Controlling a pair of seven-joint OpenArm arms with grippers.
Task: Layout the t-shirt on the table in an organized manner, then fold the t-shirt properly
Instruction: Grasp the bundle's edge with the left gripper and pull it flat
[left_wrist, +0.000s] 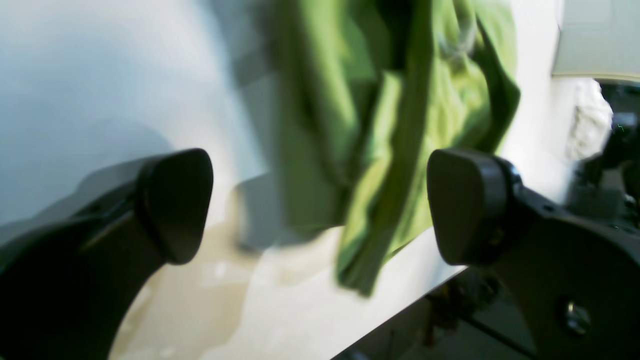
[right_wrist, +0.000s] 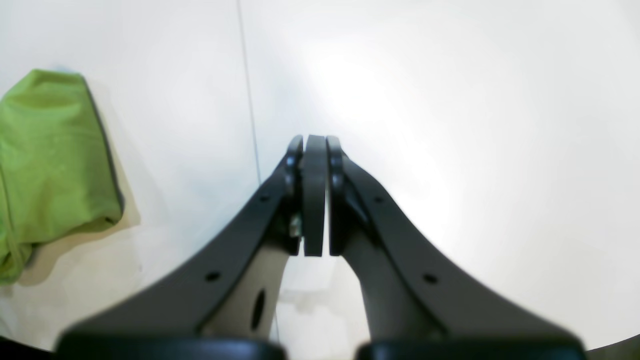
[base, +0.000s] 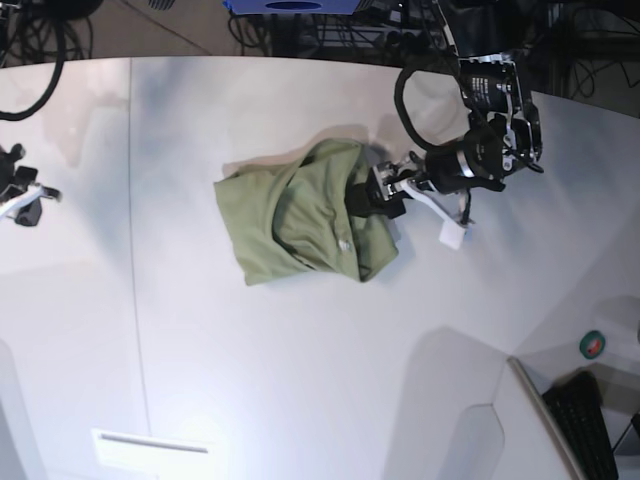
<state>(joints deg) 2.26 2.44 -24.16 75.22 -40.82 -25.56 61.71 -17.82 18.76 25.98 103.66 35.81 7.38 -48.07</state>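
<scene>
- T-shirt (base: 300, 215): lies bunched and creased at centre frame on the tabletop (base: 300, 380); not spread flat.
- Left claw (left_wrist: 320, 205): spread wide, nothing pinched, at the shirt's right edge.
- Right claw (right_wrist: 315, 195): pressed together, empty, far left, well apart from the shirt.
- Progress: layout unfinished; folding not begun.

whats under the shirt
The shirt lies bunched on the white table, with bare tabletop showing all around it. Its own folds overlap, so what lies beneath the heap is covered and cannot be seen.
</scene>
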